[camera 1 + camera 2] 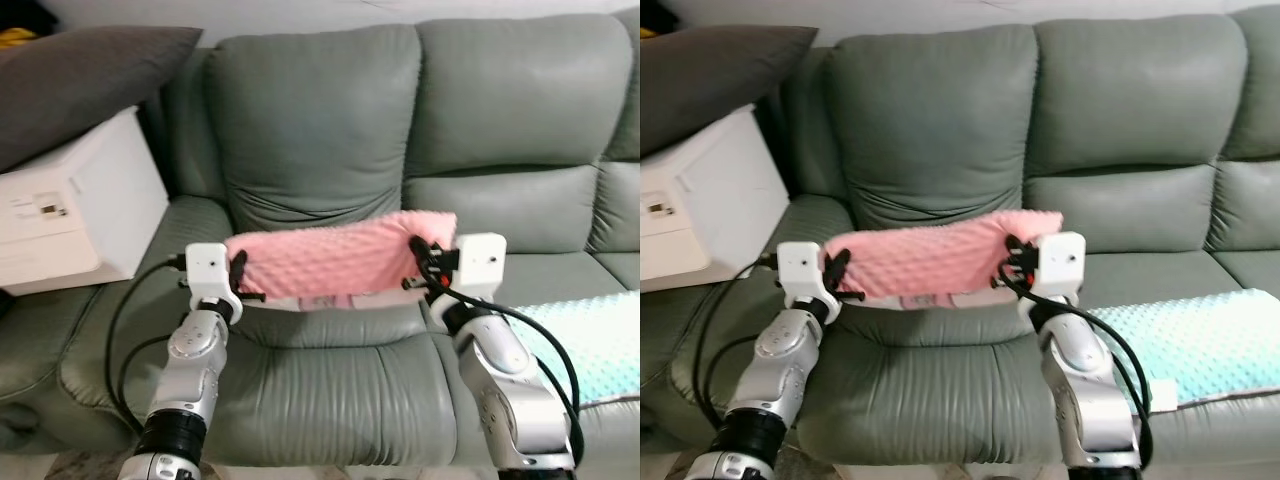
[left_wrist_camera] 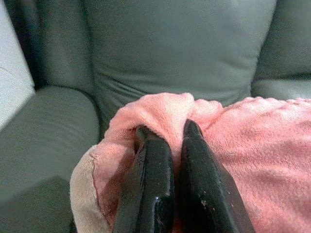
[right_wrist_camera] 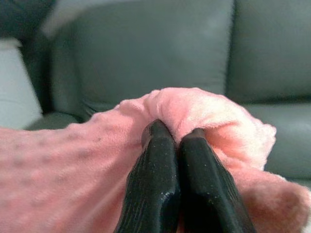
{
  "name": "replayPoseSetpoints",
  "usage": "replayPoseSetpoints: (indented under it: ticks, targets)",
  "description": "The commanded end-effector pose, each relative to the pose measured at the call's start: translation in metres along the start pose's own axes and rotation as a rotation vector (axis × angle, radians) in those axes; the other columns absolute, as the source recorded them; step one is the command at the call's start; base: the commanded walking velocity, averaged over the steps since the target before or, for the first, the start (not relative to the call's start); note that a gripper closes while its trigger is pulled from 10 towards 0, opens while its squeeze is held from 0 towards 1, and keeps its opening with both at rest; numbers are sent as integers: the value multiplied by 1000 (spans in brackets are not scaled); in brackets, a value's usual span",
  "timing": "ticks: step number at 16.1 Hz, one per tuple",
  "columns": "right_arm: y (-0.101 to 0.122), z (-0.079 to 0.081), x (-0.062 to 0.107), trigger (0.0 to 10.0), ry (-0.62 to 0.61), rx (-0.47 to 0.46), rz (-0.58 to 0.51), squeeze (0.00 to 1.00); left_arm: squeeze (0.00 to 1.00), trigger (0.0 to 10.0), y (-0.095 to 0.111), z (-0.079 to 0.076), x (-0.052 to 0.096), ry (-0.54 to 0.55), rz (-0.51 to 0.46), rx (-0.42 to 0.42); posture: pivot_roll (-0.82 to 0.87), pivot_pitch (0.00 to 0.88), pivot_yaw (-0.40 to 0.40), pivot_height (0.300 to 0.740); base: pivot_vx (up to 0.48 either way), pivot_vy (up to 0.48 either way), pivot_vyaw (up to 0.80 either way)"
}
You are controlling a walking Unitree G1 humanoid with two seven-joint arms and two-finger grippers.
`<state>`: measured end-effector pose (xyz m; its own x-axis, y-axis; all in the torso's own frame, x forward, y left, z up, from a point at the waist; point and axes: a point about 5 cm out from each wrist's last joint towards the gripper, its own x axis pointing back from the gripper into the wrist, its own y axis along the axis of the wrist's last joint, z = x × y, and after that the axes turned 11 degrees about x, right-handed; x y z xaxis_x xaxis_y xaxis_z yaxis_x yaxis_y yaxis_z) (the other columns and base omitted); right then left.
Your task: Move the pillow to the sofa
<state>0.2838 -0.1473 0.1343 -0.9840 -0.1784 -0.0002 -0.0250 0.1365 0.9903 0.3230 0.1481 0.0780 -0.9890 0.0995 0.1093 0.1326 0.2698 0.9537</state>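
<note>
Carry step in hand: pink pillow held aloft over the sofa seat, release pending.

Left gripper has its jaws pinched together on a fold at one end of the pillow; right gripper is clamped likewise on the opposite end. The pillow spans between them, above the front part of the sofa seat cushion nearest the arm-rest end, apparently not resting on it. Judged next: lower both ends level to the cushion, then part both jaws.
</note>
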Motion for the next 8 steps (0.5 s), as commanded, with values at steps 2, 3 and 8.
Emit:
replayPoseSetpoints:
  ticks: [2, 3, 8]
  targets:
    - [-9, -10, 0, 10000, -57, 15, 31, 0, 0, 10000, 4, 14, -2, 21, -23, -15, -217, 4, 83, 740, 0, 0, 0]
    - [-14, -15, 2, 10000, -80, 12, 55, 0, 0, 10000, -2, 24, -2, 70, 18, -77, -217, 29, 88, 740, 0, 0, 0]
    - [-30, -29, 1, 10000, -83, 26, 132, 0, 0, 10000, 1, 39, -11, 142, 39, -116, -217, 130, 89, 740, 0, 0, 0]
